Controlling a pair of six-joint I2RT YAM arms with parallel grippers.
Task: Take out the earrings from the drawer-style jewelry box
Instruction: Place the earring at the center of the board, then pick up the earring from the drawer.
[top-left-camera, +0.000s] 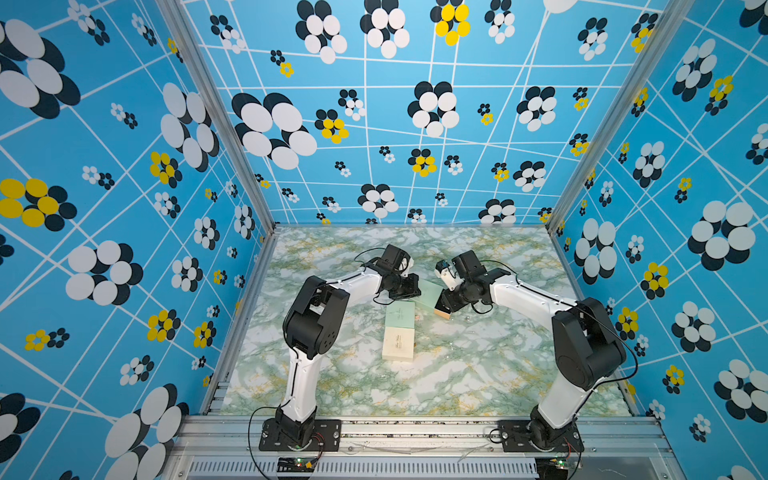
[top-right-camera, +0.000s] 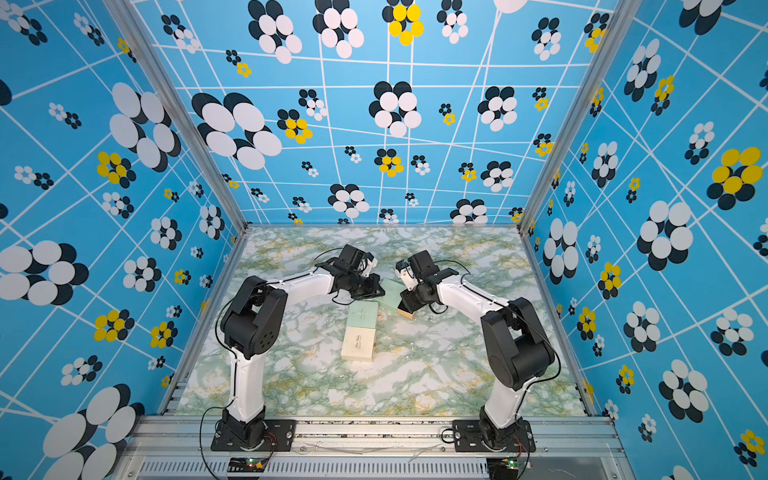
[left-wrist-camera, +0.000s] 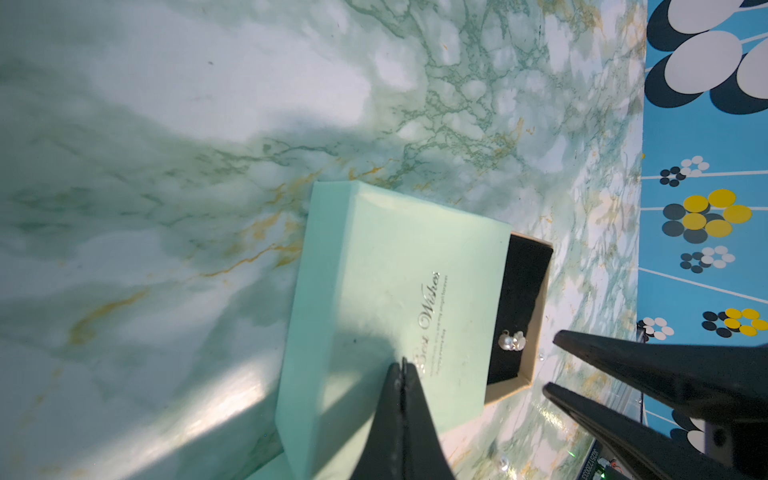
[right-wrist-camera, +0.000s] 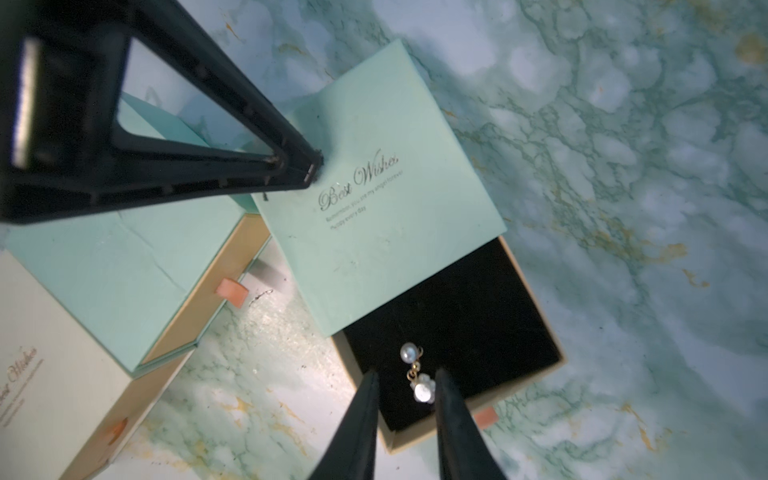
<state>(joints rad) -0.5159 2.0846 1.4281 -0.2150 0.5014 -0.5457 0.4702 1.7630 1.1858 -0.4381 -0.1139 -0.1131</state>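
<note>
The released right claw (right-wrist-camera: 406, 374) straddles the earring (right-wrist-camera: 417, 370) lying inside the open drawer (right-wrist-camera: 478, 316); its long axis seemingly runs along the gap. In both top views the drawer juts toward five o'clock from the sleeve (top-left-camera: 430, 292), where the clenched left claw (left-wrist-camera: 402, 368) rests.

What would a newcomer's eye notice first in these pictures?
Loud blue flowered walls surround the marble table. Near its middle, one mint box has its black-lined drawer pulled out, a pearl earring inside, straddled by the open right gripper; the shut left gripper rests on the box.
</note>
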